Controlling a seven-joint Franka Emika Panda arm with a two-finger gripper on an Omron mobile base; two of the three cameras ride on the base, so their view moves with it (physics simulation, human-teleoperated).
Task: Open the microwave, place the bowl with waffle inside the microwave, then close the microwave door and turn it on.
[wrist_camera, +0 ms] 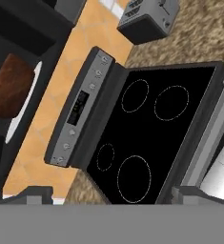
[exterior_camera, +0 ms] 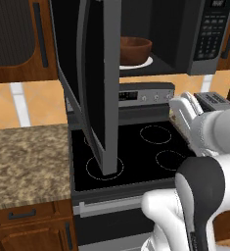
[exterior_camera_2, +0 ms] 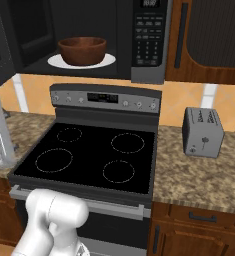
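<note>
We see the microwave [exterior_camera_2: 89, 40] above and ahead of the claw, with its door [exterior_camera: 94, 83] swung wide open and hanging out over the stove [exterior_camera_2: 89, 155], edge-on in the left base view. The bowl with waffle [exterior_camera_2: 82, 50] already sits inside on the white turntable plate [exterior_camera_2: 56, 62], up and ahead of the claw; the waffle itself we cannot make out from these angles. The claw [wrist_camera: 106, 198] shows as two dark fingertips [wrist_camera: 35, 194] set well apart with nothing between them, so we read it as released and empty, looking down across the cooktop. Our guess: closing the door is next. Risks from here: the arm stands close beside the open door, so a careless swing could clip the door edge or knock it the wrong way; a push placed too near the hinge may leave it unlatched; the start press on the keypad panel [exterior_camera_2: 149, 37] could then miss or do nothing. The toaster [exterior_camera_2: 203, 132], off to the side, looks safe.
</note>
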